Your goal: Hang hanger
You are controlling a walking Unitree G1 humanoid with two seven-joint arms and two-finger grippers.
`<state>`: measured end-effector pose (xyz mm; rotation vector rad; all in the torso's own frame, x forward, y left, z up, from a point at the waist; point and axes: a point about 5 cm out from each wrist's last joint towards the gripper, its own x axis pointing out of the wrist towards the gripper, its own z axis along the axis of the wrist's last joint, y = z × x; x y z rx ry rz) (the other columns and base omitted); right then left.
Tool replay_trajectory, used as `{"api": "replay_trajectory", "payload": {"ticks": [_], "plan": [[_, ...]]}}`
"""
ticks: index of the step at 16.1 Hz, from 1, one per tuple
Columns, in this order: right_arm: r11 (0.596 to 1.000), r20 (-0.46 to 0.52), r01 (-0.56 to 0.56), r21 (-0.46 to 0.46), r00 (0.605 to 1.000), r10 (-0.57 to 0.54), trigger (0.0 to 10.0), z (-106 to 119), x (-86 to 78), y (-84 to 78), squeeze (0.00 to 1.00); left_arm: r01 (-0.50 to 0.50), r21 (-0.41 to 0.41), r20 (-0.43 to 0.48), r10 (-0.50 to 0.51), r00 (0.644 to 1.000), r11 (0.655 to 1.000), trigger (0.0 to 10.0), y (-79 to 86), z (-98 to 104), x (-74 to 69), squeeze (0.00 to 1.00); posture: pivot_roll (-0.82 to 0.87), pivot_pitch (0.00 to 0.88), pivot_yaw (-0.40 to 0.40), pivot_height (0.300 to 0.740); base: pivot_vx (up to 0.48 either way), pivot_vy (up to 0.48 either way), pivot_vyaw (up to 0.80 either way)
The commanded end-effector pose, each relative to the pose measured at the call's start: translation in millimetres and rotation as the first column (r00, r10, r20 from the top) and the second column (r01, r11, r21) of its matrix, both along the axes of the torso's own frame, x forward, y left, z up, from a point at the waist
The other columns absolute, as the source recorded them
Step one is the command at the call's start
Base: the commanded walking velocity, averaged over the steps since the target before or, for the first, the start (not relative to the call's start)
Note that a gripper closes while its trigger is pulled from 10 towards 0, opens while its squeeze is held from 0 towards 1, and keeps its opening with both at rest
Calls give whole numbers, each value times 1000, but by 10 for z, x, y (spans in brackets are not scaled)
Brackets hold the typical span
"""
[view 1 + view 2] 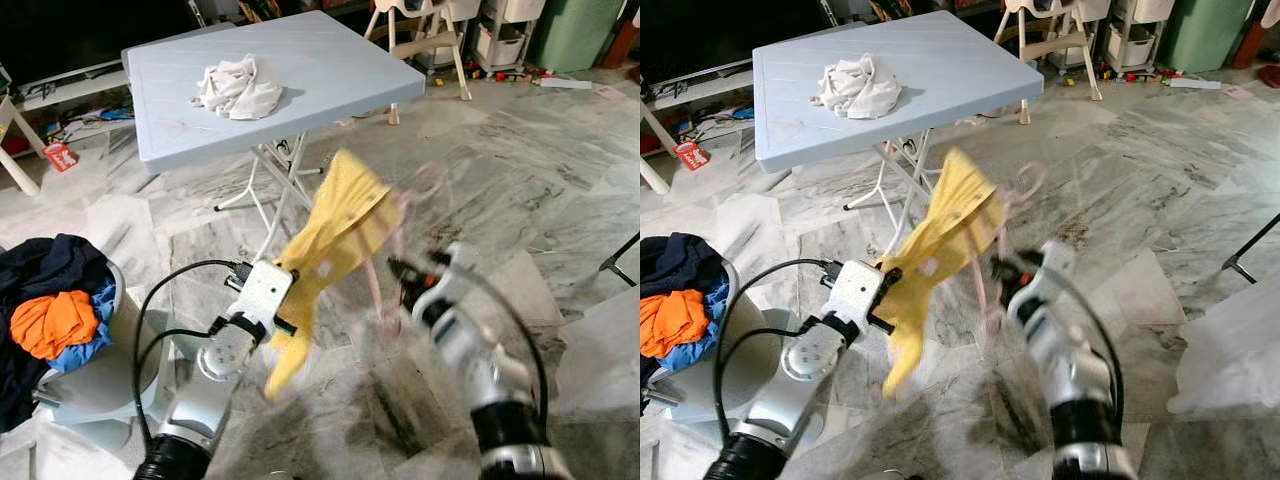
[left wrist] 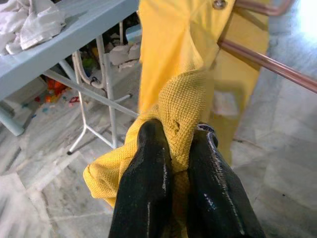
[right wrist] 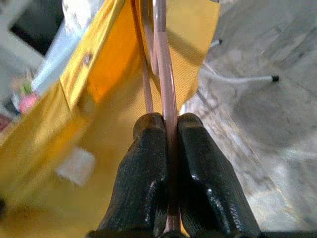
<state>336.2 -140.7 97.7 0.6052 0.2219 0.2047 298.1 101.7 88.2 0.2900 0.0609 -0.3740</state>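
While the right claw (image 3: 168,134) pinches it, the pink hanger (image 3: 166,74) carries a yellow shirt (image 1: 335,225).

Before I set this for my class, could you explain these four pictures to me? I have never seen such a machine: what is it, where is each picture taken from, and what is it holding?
It is a walking robot with two silver arms, each ending in two black fingers. The two wide pictures come from cameras in its head, looking down; the two close ones sit on its wrists. The left gripper is shut on a yellow shirt. The right gripper is shut on a pink hanger that runs inside the shirt. Behind stands a folding table with a crumpled white cloth on it. Beside the robot's left arm is a basket of clothes.
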Motion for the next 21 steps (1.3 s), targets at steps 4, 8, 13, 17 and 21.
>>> {"api": "replay_trajectory", "payload": {"ticks": [4, 8, 13, 17, 21], "plan": [[931, 120, 157, 331, 971, -206, 10000, 710, 350, 3, 0, -37, -96, -136, 24, 990, 995, 10000, -193, -184, -50, 0, 29, 23, 78, 740, 0, 0, 0], [935, 187, 140, 326, 960, -209, 10000, 979, 432, 204, 0, -15, -153, -173, -12, 985, 988, 10000, -449, -145, -9, 0, 12, 25, 76, 740, 0, 0, 0], [985, 298, 169, -34, 942, -151, 10000, 846, 379, 241, 0, 15, -303, -174, -71, 982, 953, 10000, -710, 140, 104, 0, 8, 32, 75, 740, 0, 0, 0], [976, 354, 135, -169, 933, -68, 10000, 746, 299, 358, 0, 145, -377, -137, -209, 968, 915, 10000, -912, 303, 98, 1000, 9, 34, 82, 740, 0, 0, 0], [968, 377, 130, -216, 925, -40, 10000, 670, 247, 354, 0, 171, -392, -201, -266, 943, 904, 10000, -884, 123, 26, 1000, 4, 37, 86, 740, 0, 0, 0]]}}
